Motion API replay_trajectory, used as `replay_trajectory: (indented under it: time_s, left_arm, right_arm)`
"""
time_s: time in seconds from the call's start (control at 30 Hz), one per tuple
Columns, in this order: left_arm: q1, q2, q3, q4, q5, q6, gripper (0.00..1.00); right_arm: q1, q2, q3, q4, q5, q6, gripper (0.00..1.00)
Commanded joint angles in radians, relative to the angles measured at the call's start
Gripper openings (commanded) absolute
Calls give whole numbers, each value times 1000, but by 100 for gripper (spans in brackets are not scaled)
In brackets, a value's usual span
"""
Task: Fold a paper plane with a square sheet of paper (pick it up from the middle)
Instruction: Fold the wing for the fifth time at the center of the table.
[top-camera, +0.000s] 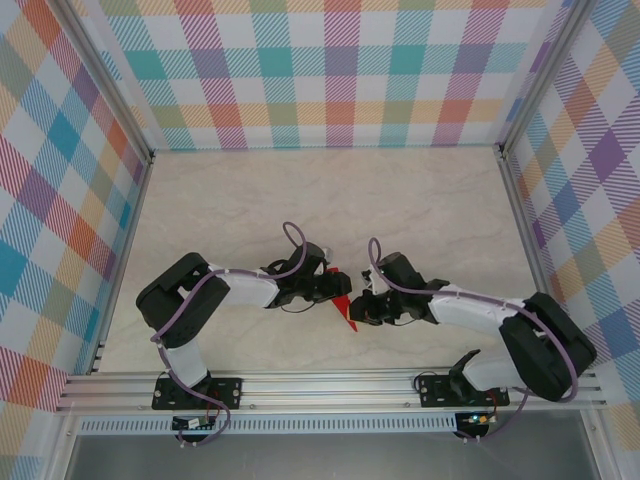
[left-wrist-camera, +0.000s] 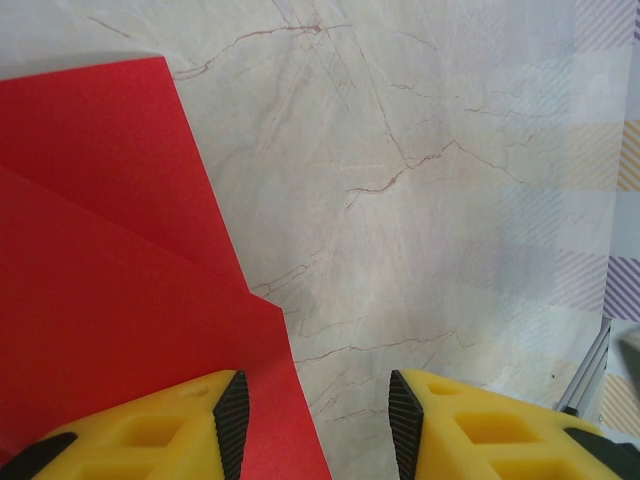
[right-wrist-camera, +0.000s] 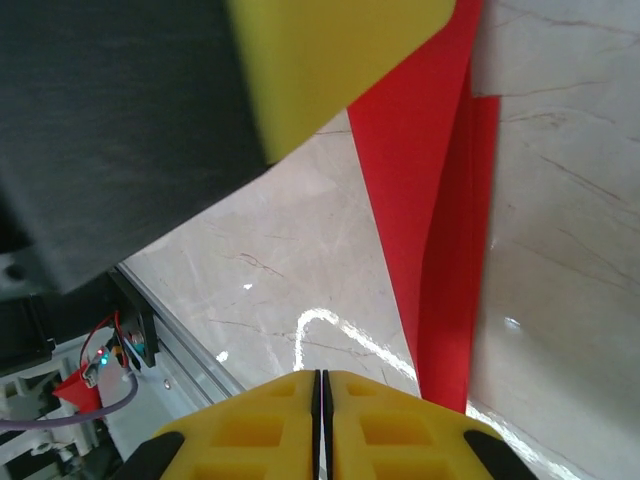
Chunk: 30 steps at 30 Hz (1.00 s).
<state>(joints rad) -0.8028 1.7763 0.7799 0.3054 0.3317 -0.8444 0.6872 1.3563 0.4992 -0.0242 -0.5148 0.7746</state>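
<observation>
Arms converge near the front middle of the table, and between them lies the red sheet (top-camera: 346, 312), already partly folded: my left wrist view shows overlapping layers with a diagonal crease. Left gripper (left-wrist-camera: 318, 415) has its jaws apart over bare marble, with one finger (left-wrist-camera: 150, 435) above the sheet's edge. Right gripper (right-wrist-camera: 321, 385) has its jaws pressed together with no paper visibly between them, and the sheet is just beside it. I judge the step in hand to be sharpening a fold. I would pin the layers flat with the left finger, check that the edges align, then run the closed right tip along the crease, since thin paper may slide on this smooth top. Enclosure walls (top-camera: 340, 70) are pastel plaid on three sides. The table (top-camera: 330, 200) is pale, veined and glossy. An aluminium rail (top-camera: 330, 385) carries both bases.
</observation>
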Motion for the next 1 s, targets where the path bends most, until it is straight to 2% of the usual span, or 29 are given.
replay_trajectory:
  time_s: [0.0,0.27,0.63,0.97]
  left_arm:
    - [-7,63,-10,-83,4,9,44]
    - [-7,67,-5,-87,6,12,44]
    - [-6,75,-8,-91,5,16,43]
    - [-6,71,-6,-107,-3,20,43]
  right_arm:
    - [-2,51,40,83,-68,31,11]
    - [0,124,58,-9,-16,-1,11]
    - [0,170,-30,-37,45,-5,11]
    - [0,92,-54,-98,50,-14,10]
